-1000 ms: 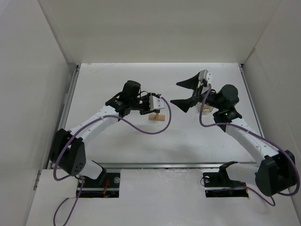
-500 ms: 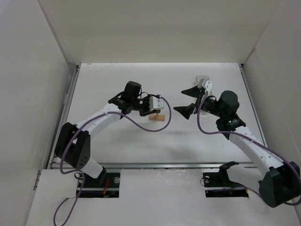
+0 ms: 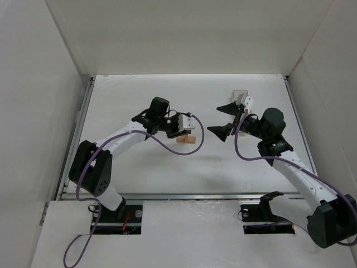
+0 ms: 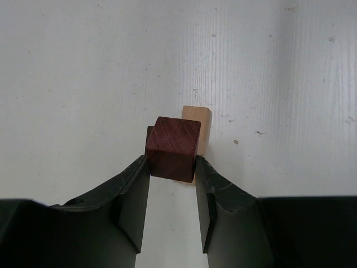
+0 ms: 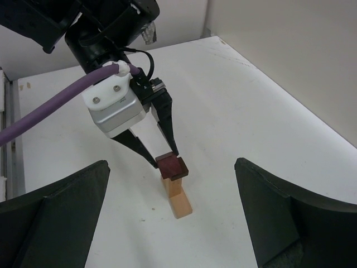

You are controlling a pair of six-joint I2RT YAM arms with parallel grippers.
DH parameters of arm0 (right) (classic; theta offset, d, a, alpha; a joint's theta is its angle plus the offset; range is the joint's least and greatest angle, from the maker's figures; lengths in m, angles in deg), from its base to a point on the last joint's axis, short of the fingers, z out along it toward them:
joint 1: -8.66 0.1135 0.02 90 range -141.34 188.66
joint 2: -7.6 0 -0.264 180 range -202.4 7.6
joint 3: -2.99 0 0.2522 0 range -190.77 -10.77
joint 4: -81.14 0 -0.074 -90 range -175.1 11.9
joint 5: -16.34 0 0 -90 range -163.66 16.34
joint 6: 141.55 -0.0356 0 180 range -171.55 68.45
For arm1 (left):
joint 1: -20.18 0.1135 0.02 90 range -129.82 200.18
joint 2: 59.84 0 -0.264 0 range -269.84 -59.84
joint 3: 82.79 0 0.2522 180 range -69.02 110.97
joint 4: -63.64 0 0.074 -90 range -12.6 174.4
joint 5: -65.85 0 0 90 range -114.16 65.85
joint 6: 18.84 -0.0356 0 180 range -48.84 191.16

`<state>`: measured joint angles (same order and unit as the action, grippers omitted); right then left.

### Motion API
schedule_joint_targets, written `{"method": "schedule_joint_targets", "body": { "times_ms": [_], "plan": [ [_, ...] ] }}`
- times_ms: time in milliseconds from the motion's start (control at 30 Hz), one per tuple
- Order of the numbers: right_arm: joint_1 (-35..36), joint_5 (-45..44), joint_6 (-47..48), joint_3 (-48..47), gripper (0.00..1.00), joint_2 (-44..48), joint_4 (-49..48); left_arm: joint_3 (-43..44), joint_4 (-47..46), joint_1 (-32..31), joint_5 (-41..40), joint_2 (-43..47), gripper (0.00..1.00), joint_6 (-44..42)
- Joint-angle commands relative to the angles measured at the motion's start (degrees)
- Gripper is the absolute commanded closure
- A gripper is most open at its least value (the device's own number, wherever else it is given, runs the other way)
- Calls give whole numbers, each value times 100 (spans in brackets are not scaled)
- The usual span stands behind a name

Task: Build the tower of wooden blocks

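Note:
The wood block tower (image 5: 177, 192) stands mid-table: a tan flat bar (image 5: 182, 207) lying down, a short tan post on it, and a dark reddish-brown cube (image 5: 170, 166) on top, with a second dark piece showing offset under it. It also shows in the top view (image 3: 188, 140). My left gripper (image 4: 172, 163) is shut on the top cube (image 4: 173, 148), with both fingertips against its sides. My right gripper (image 3: 217, 119) is wide open and empty, hovering to the right of the tower and apart from it.
A clear plastic box (image 3: 239, 94) sits at the back right, behind the right gripper. White walls enclose the table on three sides. The left arm's purple cable (image 3: 167, 146) hangs in front of the tower.
My right arm has swung to the front and to the right, and its gripper now sits a little lower and farther from the tower. My left gripper has stayed at the cube.

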<state>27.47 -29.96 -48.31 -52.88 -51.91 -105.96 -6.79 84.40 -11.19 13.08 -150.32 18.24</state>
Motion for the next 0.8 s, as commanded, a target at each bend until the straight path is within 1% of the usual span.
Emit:
{"method": "schedule_joint_targets", "body": {
  "times_ms": [0,200,767],
  "plan": [
    [-26,59,141,89,0,185,-6,104,-217,96,241,74,100,124],
    [-26,59,141,89,0,185,-6,52,-340,97,188,127,100,125],
    [-79,112,193,89,0,185,-6,-54,-287,97,135,74,100,19]
  ]
}}
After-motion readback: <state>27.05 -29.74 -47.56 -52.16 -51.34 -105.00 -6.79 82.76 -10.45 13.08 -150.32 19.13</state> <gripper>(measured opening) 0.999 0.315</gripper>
